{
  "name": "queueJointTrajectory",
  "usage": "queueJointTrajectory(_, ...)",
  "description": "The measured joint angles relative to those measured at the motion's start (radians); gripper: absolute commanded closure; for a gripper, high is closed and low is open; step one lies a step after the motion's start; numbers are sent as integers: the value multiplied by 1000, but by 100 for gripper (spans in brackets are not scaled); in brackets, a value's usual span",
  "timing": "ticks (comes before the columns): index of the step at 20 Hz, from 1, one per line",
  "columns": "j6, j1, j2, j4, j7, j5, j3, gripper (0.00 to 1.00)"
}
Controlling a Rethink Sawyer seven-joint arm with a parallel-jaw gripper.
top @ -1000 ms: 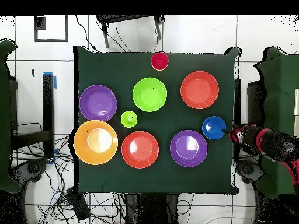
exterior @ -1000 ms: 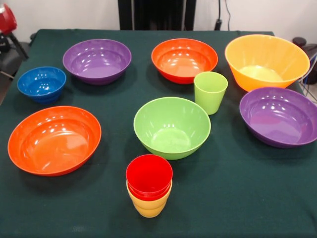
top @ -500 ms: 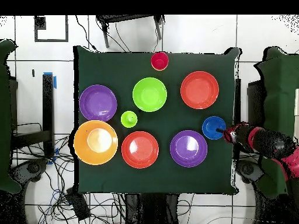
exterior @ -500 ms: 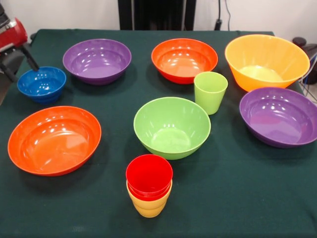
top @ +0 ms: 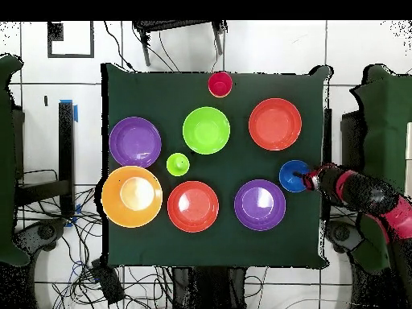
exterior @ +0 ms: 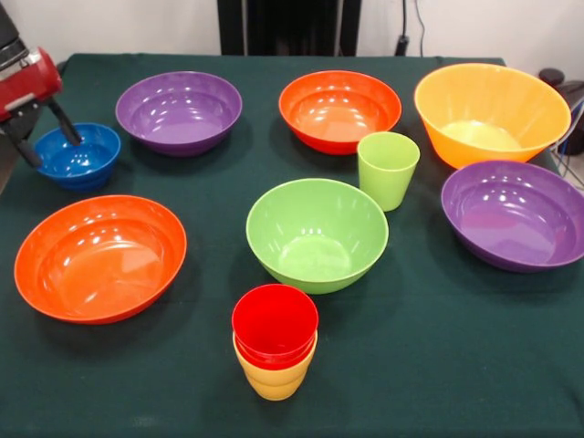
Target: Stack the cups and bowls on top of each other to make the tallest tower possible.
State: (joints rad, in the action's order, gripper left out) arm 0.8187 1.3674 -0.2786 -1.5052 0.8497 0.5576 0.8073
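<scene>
My gripper [exterior: 50,141] comes in at the far left, open, with one finger inside the small blue bowl [exterior: 84,155] and the other outside its left rim. In the overhead view the gripper [top: 306,176] sits at the blue bowl's [top: 293,175] right edge. The red cup [exterior: 275,326] is nested in the yellow cup [exterior: 274,379] at the near middle. The light green cup [exterior: 387,169] stands upright beside the green bowl [exterior: 317,233].
Two purple bowls [exterior: 179,111] [exterior: 516,213], two red-orange bowls [exterior: 339,109] [exterior: 99,257] and the large orange bowl [exterior: 490,111] stand apart on the dark green cloth [exterior: 438,347]. The robot's pedestal [exterior: 287,26] is at the far side.
The gripper has come in from the table's edge and lowered onto the blue bowl's rim. The bowls and cups have not moved.
</scene>
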Motion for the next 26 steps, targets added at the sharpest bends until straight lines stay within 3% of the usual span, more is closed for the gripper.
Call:
queueJointTrajectory(16,-4,-41,1,27,0,2,25,0)
queueJointTrajectory(26,-4,-41,-43,30,0,2,36,0)
